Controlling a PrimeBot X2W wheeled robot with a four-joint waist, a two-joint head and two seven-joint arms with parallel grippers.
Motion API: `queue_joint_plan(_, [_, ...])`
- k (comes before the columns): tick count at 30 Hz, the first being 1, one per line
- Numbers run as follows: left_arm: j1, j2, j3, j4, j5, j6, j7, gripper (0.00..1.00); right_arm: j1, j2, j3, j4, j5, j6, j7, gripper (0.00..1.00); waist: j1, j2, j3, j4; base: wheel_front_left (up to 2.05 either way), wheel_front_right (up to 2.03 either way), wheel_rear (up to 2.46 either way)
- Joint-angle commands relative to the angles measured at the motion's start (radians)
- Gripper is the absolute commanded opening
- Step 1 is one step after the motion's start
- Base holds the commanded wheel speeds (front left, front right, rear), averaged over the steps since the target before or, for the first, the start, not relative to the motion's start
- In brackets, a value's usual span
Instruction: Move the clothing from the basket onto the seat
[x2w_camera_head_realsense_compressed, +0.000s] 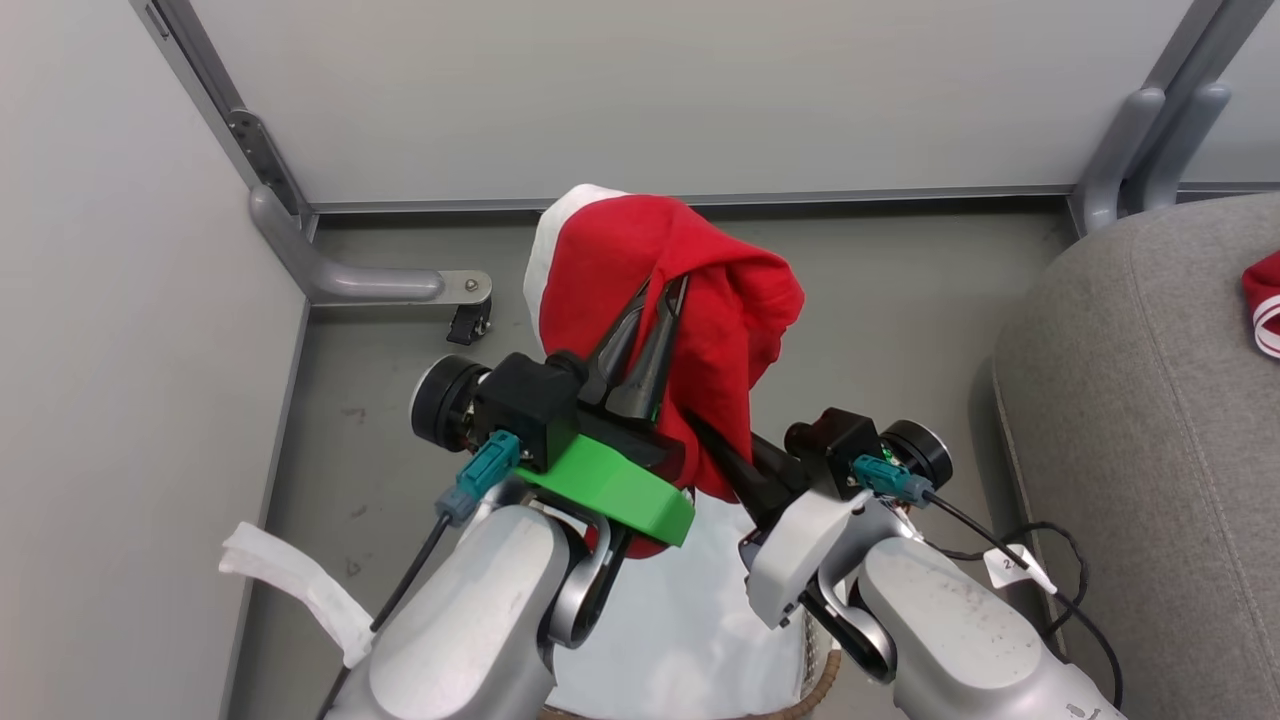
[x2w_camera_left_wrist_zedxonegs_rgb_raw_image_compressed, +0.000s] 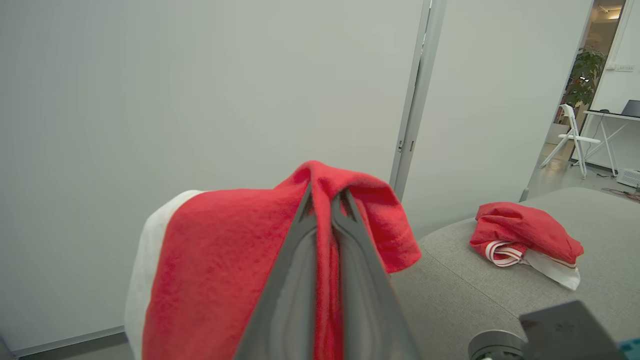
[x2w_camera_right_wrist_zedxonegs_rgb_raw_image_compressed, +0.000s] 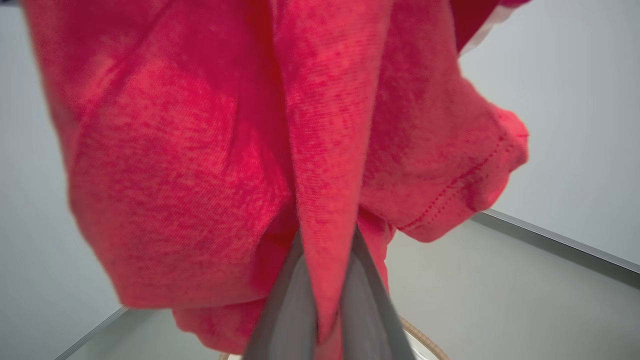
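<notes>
My left gripper (x2w_camera_head_realsense_compressed: 665, 290) and right gripper (x2w_camera_right_wrist_zedxonegs_rgb_raw_image_compressed: 327, 250) both pinch the red garment (x2w_camera_head_realsense_compressed: 620, 250), raised above the basket (x2w_camera_head_realsense_compressed: 820, 680). Another red piece (x2w_camera_head_realsense_compressed: 1262, 300) lies on the seat (x2w_camera_head_realsense_compressed: 1130, 400). The print on the cable tag (x2w_camera_head_realsense_compressed: 1005, 568) is too small to read in full.

Left gripper (x2w_camera_head_realsense_compressed: 665, 284), right gripper (x2w_camera_right_wrist_zedxonegs_rgb_raw_image_compressed: 325, 260): jaws clamped.

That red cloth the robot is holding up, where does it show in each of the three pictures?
Head view: the red garment hangs mid-frame, draped around the left gripper.
Left wrist view: lower centre, pinched by that same gripper.
Right wrist view: upper and middle frame, pinched by the right gripper.
Shared landmark: the pale wall behind the cloth.
</notes>
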Motion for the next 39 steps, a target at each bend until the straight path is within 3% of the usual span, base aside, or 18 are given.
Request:
queue_joint_plan(1, [-0.01, 0.002, 0.006, 0.002, 0.01, 0.004, -0.001, 0.0, 0.004, -0.004, -0.002, -0.006, 0.006, -0.001, -0.002, 0.0, 0.0, 0.0, 0.003, -0.007, 0.0, 0.0, 0.0])
queue_joint_plan(9, [-0.014, 0.001, 0.027, -0.002, 0.021, 0.005, -0.001, 0.0, 0.008, -0.004, -0.01, -0.031, 0.002, -0.001, -0.002, 0.0, 0.0, 0.0, 0.019, -0.066, 0.0, 0.0, 0.0])
queue_joint_plan(10, [-0.014, 0.001, 0.031, -0.001, 0.028, 0.0, -0.001, 0.86, 0.008, -0.004, -0.012, -0.04, 0.003, -0.001, -0.002, 0.0, 0.0, 0.0, 0.023, -0.084, 0.0, 0.0, 0.0])
queue_joint_plan(11, [-0.016, 0.001, 0.036, 0.0, 0.039, 0.0, -0.001, 1.0, 0.009, -0.004, -0.011, -0.047, 0.006, -0.001, -0.002, 0.0, 0.0, 0.0, 0.024, -0.1, 0.0, 0.0, 0.0])
queue_joint_plan(14, [-0.009, 0.001, 0.055, 0.004, 0.067, -0.002, -0.001, 1.0, 0.016, -0.004, -0.012, -0.076, 0.013, -0.001, -0.002, 0.0, 0.0, 0.0, 0.029, -0.164, 0.0, 0.0, 0.0])
queue_joint_plan(19, [0.026, 0.002, 0.121, 0.031, 0.124, -0.026, -0.001, 1.0, 0.025, -0.004, -0.03, -0.153, 0.022, -0.001, -0.002, 0.0, 0.0, 0.0, 0.045, -0.333, 0.0, 0.0, 0.0])
queue_joint_plan(24, [0.06, 0.005, 0.207, 0.062, 0.192, -0.069, -0.001, 1.0, 0.046, -0.003, -0.058, -0.21, 0.032, -0.001, -0.002, 0.0, 0.0, 0.0, 0.06, -0.51, 0.0, 0.0, 0.0])
queue_joint_plan(30, [0.103, 0.005, 0.273, 0.063, 0.249, -0.11, -0.001, 1.0, 0.071, -0.001, -0.106, -0.259, 0.009, -0.001, -0.002, 0.0, 0.0, 0.0, 0.08, -0.665, 0.0, 0.0, 0.0])
queue_joint_plan(32, [0.115, 0.006, 0.284, 0.061, 0.263, -0.119, -0.001, 1.0, 0.086, -0.001, -0.124, -0.267, 0.006, -0.001, -0.002, 0.0, 0.0, 0.0, 0.087, -0.702, 0.0, 0.0, 0.0])
queue_joint_plan(39, [0.085, 0.004, 0.243, 0.088, 0.288, -0.146, -0.001, 1.0, 0.09, -0.007, -0.269, -0.314, -0.07, -0.001, -0.002, 0.0, 0.0, 0.0, 0.142, -0.724, 0.0, 0.0, 0.0])
